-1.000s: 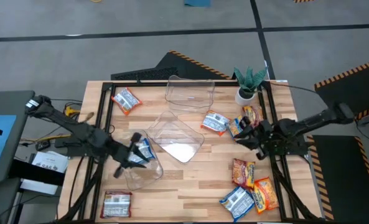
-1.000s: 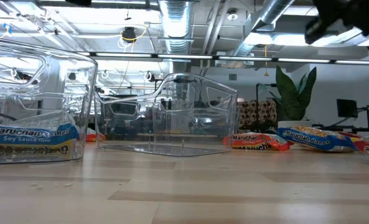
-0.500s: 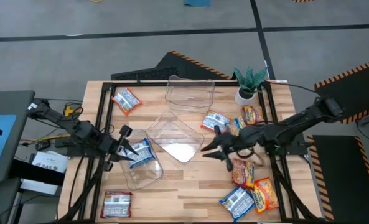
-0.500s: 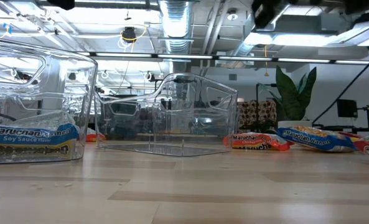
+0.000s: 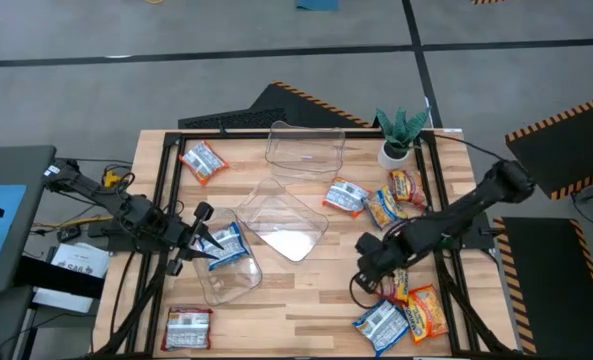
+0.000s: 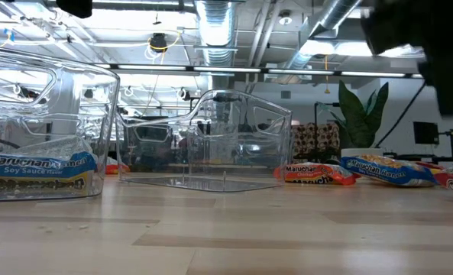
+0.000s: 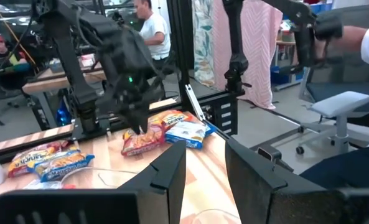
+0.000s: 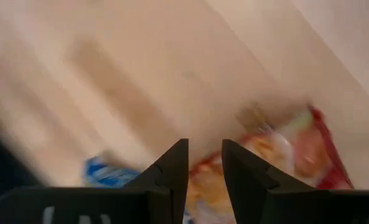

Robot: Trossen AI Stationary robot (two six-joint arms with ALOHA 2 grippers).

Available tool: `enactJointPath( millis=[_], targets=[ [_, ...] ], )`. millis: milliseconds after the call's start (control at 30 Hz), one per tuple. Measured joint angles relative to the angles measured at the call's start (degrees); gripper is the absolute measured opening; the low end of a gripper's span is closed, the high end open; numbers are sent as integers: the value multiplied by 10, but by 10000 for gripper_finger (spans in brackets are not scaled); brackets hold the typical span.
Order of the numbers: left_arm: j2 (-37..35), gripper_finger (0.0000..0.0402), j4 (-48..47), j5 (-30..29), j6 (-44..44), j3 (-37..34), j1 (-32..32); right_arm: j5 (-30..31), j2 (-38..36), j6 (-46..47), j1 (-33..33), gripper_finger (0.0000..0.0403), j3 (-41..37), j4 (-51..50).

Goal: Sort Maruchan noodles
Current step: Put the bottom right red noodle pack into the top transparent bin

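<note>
Maruchan packets lie about the table. A blue-and-white one point(image 5: 227, 245) rests flat in the near-left clear bin point(image 5: 231, 278), also seen in the low view point(image 6: 35, 172). My left gripper point(image 5: 200, 240) hovers open at that bin's left side, touching nothing. My right gripper point(image 5: 364, 278) is open and points down just over an orange packet point(image 5: 396, 280), which shows between its fingers point(image 8: 259, 155). Around that packet lie another orange packet point(image 5: 426, 312) and a blue one point(image 5: 380, 322). Whether the fingers touch the orange packet, I cannot tell.
Two more clear bins stand at mid-table point(image 5: 281, 225) and the far edge point(image 5: 306, 148). Red-and-white packets lie far left point(image 5: 202, 161) and near left point(image 5: 188, 328). Blue point(image 5: 347, 196) and orange point(image 5: 384, 207) packets lie right of centre, near a potted plant point(image 5: 400, 135). People show in the room beyond the table.
My left gripper barely moved, staying above the near-left bin; the blue packet stayed in the bin. My right gripper swung from the packets at the right toward mid-table, then toward the near edge and down over the orange packet.
</note>
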Motion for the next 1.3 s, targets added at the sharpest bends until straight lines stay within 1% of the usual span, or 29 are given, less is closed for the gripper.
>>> enactJointPath(
  millis=[100, 200, 333, 567, 767, 933, 1300],
  targets=[
    [0, 102, 0, 0, -7, 0, 0, -1, 45, 50, -5, 123, 0, -42],
    [0, 102, -1, -2, -9, 0, 0, -4, 78, 51, -17, 123, 0, -60],
    [0, 102, -1, -2, -8, 0, 0, -5, 100, 51, -38, 123, 0, -66],
    [0, 102, -7, -4, -7, 0, 0, -3, 107, 31, -60, 122, 2, -103],
    [0, 102, -10, -5, -7, 0, 0, 32, 99, 43, -59, 105, 50, -207],
    [0, 102, -11, -5, -8, 0, 0, 33, 119, 50, -57, 97, 54, -201],
    [0, 103, -23, -5, -14, 0, 0, 32, 224, 22, -66, 97, 54, -199]
  ],
)
